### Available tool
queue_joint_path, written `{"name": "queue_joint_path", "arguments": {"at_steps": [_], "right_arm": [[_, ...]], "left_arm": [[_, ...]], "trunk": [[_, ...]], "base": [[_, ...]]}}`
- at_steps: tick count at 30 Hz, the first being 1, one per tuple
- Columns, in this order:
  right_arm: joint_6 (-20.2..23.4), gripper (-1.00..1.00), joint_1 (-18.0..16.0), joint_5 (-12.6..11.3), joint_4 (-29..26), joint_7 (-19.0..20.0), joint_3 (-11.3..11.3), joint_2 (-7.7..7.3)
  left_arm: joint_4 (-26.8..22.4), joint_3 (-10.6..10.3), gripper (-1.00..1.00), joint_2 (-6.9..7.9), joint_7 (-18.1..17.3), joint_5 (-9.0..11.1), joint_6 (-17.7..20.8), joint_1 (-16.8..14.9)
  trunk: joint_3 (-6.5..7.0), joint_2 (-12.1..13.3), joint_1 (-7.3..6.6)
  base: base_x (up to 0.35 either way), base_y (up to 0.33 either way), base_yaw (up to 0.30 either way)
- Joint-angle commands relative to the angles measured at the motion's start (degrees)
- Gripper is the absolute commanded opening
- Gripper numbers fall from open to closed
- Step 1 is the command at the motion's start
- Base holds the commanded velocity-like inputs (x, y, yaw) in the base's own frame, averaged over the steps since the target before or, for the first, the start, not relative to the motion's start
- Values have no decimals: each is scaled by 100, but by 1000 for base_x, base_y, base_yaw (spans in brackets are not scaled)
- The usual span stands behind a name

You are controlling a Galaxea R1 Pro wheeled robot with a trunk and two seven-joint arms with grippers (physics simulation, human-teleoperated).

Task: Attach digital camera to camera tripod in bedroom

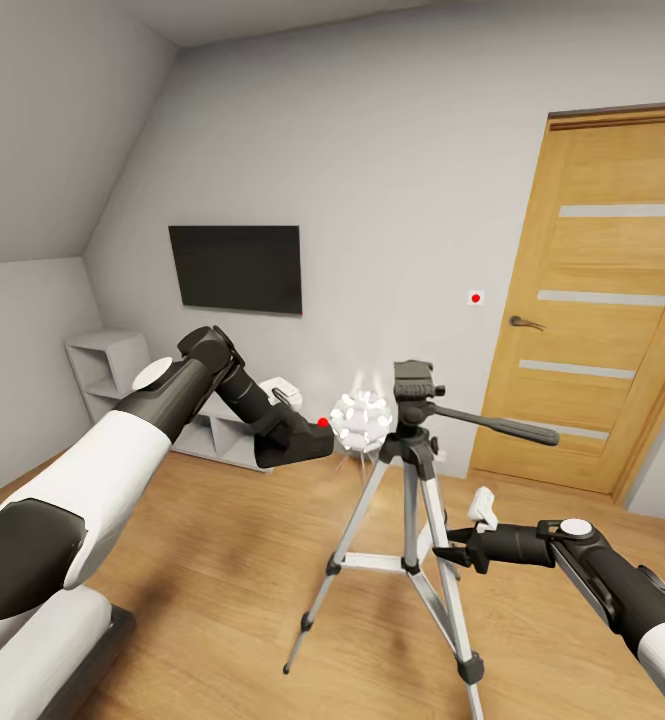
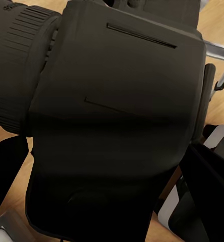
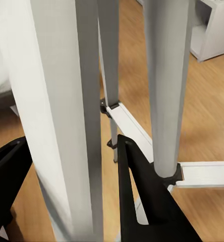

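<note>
Left claw clamped on small black boxy digital camera, raised near black head of silver-legged camera tripod for mounting. Right claw apart, straddling tripod leg, likely to steady it.

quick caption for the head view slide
Left gripper holds the digital camera beside the camera tripod head.

A room in a home, seen from my head camera: grey walls under a sloped ceiling, light wood floor, wall-mounted black TV, oak door, and low white shelving by the wall.
</note>
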Motion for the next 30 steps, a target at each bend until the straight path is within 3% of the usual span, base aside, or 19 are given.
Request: {"name": "queue_joint_path", "arguments": {"at_steps": [1,9,21,30], "right_arm": [[62,-100,-5,-88,-4,14,12,-6],[62,-100,-5,-105,-11,28,-3,37],[62,-100,-11,-108,-71,29,4,509],[31,-100,-12,-109,-302,29,-3,587]], "left_arm": [[-7,-13,-100,4,-55,-49,60,-2],[-5,-5,-100,43,-56,-52,60,-2],[22,-2,-100,164,-52,-52,60,-2],[90,4,-100,228,-52,-50,60,-2]], "trunk": [[-2,-6,2],[-2,-6,2],[-2,-6,2],[-2,-6,2]], "base": [[0,0,0],[0,0,0],[0,0,0],[0,0,0]]}}
